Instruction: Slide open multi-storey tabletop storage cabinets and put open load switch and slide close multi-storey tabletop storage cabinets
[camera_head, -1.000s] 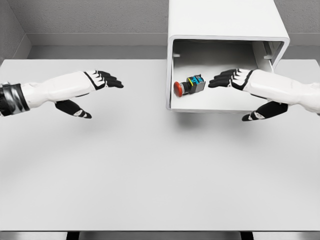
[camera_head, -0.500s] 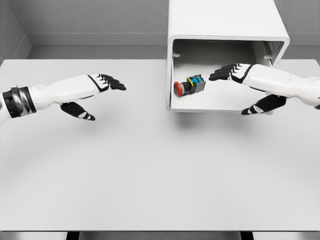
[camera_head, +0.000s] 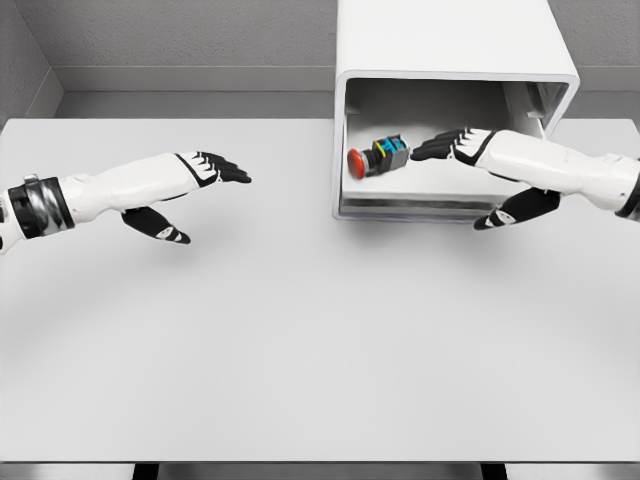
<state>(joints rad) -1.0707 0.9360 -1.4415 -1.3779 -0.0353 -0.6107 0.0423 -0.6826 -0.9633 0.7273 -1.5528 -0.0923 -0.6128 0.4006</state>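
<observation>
head view shows the right hand reaching from the right edge into the open drawer of the cabinet, its black fingers stretched out flat and relaxed, grasping nothing, with the thumb hanging lower, over the drawer's front edge. just beyond those fingertips, to their left, lies the switch; whether the fingertips touch it or stop just short cannot be told. the switch lies on its side on the drawer floor, its red button end pointing away from the right hand toward the drawer's left wall, its dark body with blue and yellow parts turned toward the fingertips. the drawer sits inside the white cabinet, behind its front rim, and the cabinet stands at the far side of the counter, behind and above the right hand. the left hand comes in from the left edge and hovers over the counter, well apart from the cabinet and from the right hand; its fingers are extended and loose, pointing toward the cabinet, thumb dropped below the palm, holding nothing. a dark band circles the left arm near the picture's edge. a soft shadow lies on the counter beneath each arm.
</observation>
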